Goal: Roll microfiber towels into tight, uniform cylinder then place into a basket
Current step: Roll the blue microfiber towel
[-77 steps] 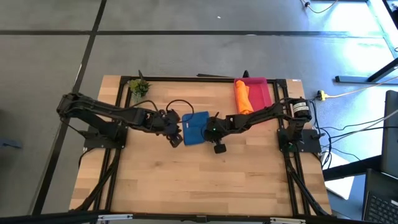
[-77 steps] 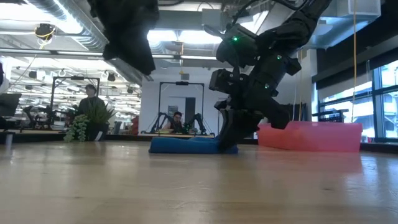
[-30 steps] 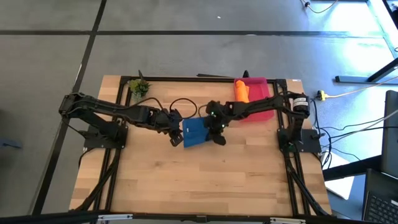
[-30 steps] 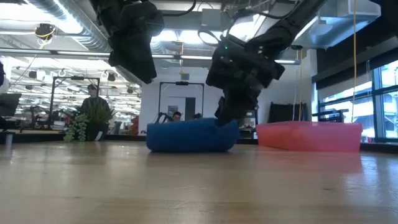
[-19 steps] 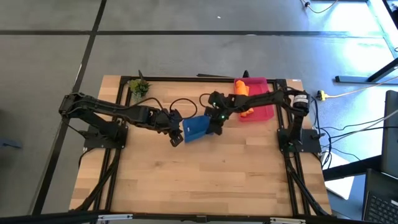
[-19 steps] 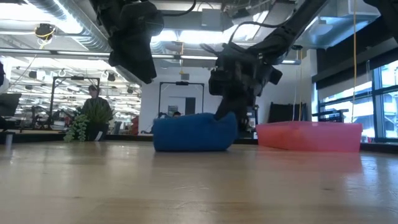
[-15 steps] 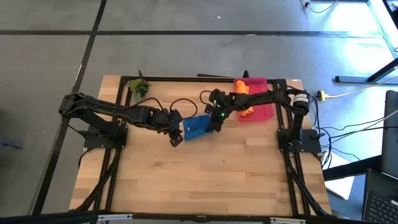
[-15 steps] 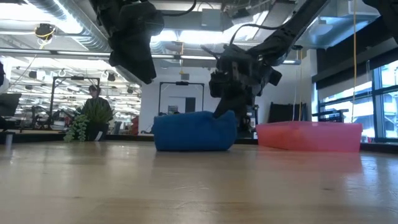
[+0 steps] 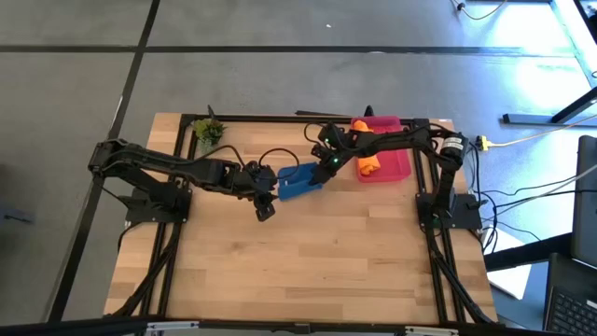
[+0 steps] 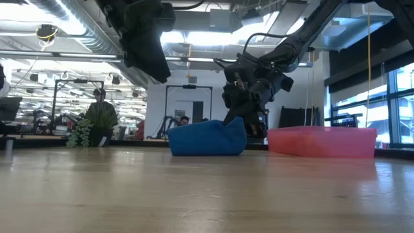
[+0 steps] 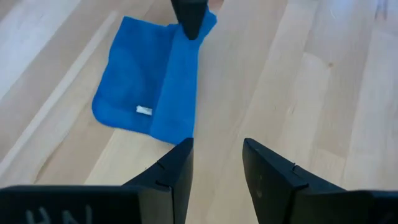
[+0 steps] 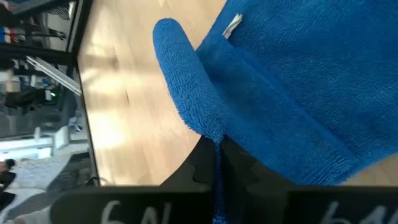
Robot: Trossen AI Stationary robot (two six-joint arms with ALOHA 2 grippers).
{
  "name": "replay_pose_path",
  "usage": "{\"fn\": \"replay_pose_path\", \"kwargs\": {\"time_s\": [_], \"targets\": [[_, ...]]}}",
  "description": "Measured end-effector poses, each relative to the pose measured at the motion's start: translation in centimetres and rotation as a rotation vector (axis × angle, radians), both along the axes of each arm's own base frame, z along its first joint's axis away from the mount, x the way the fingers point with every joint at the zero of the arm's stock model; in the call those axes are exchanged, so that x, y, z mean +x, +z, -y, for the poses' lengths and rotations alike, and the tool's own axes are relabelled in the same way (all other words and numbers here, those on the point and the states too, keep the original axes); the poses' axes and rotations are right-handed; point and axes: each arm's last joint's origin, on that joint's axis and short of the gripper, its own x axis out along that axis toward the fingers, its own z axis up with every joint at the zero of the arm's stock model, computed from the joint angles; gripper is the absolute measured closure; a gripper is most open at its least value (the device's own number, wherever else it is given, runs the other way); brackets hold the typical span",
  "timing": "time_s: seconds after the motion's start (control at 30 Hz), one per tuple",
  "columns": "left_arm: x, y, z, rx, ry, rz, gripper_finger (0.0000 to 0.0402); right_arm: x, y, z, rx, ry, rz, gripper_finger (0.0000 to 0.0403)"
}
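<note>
- Right gripper (image 9: 322, 168): clenched on one edge of the blue towel (image 9: 299, 180), fingers pressed together with the cloth pinched between them; in the right wrist view the fingertips were visible on top of the fabric.
- Blue towel: folded over on itself, lying on the table (image 9: 317, 261) near the middle of its far half, the gripped end lifted and the rest resting on the wood. A small white tag (image 11: 143, 110) showed on its upper face. In the low view it read as a rounded blue mound (image 10: 207, 138); its far side was hidden.
- Left gripper (image 9: 264, 207): released, fingers apart with bare wood between them, poised just beside the near edge of the blue towel, touching nothing.
- Basket (image 9: 399, 159): pink-red tray at the far right of the table, partly covered by the right arm.
- Orange towel (image 9: 367, 162): inside the basket, mostly hidden by the arm; how tightly it was rolled could not be made out.
- Potted plant (image 9: 209, 132): at the far left corner of the table.
- Person (image 10: 98, 115): in the room beyond the table, small and indistinct.
</note>
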Motion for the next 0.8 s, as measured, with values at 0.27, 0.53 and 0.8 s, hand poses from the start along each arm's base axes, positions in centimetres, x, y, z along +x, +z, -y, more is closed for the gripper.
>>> {"fn": "replay_pose_path", "kwargs": {"time_s": [0.27, 0.53, 0.8], "targets": [[2.5, -2.8, -0.2, 0.151, -0.030, -0.041, 0.0272, -0.1, 0.0, 0.3, 0.007, -0.018, -0.003, 0.0396], [4.8, -6.3, -1.1, 0.230, -0.051, -0.105, 0.0272, -0.1, 0.0, 0.3, 0.007, -0.021, -0.006, 0.0396], [5.4, -8.1, -3.4, 0.264, 0.009, -0.153, 0.0272, -0.2, 0.0, 0.3, 0.008, -0.019, -0.013, 0.0396]]}}
